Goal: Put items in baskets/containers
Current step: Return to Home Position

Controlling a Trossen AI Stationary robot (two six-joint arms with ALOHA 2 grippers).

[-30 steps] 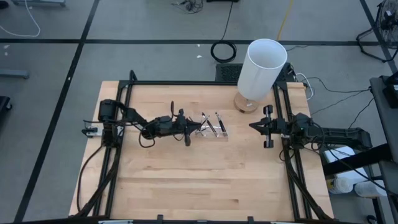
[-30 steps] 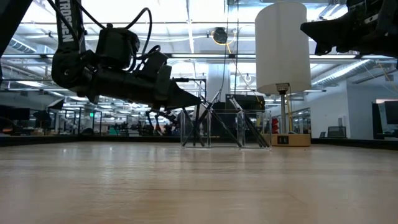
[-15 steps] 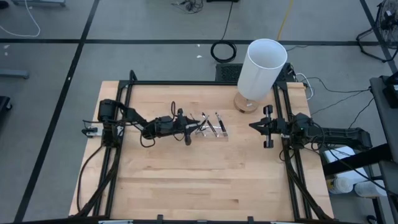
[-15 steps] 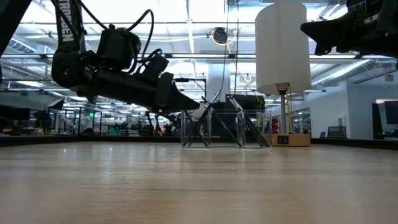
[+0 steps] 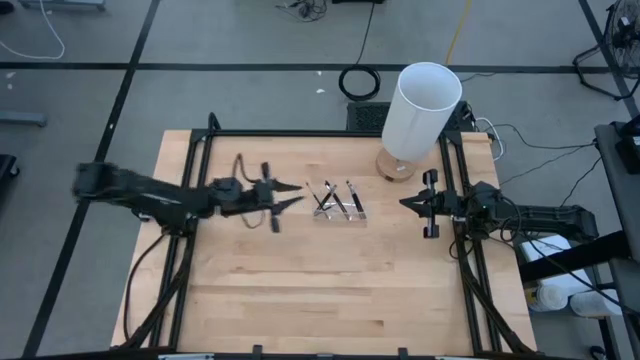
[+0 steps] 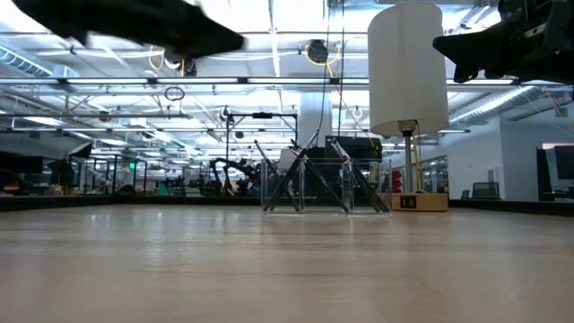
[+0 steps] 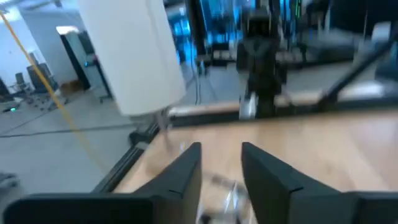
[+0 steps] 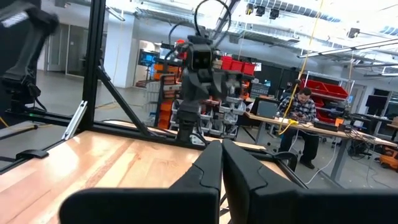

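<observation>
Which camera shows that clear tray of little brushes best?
The low view: the clear tray stands side-on with brushes leaning crossed inside. The high view shows it small from above; the left wrist view only a blur; the right wrist view, nothing.

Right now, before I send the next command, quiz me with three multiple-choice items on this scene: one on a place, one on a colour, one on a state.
1. Where is the left gripper?
A. Over the clear tray
B. Beside the tray, short of it
C. Inside the tray, touching the sticks

2. What colour is the tall cylinder?
A. White
B. Red
C. Black

3. How do the left gripper's jaws stand?
A. Open, empty
B. Shut on one of the sticks
C. Shut, empty

Answers:
1 B: the high view shows it stopping short of the tray's end.
2 A: the high and low views both show it white.
3 A: the left wrist view shows a gap with nothing held.
</observation>
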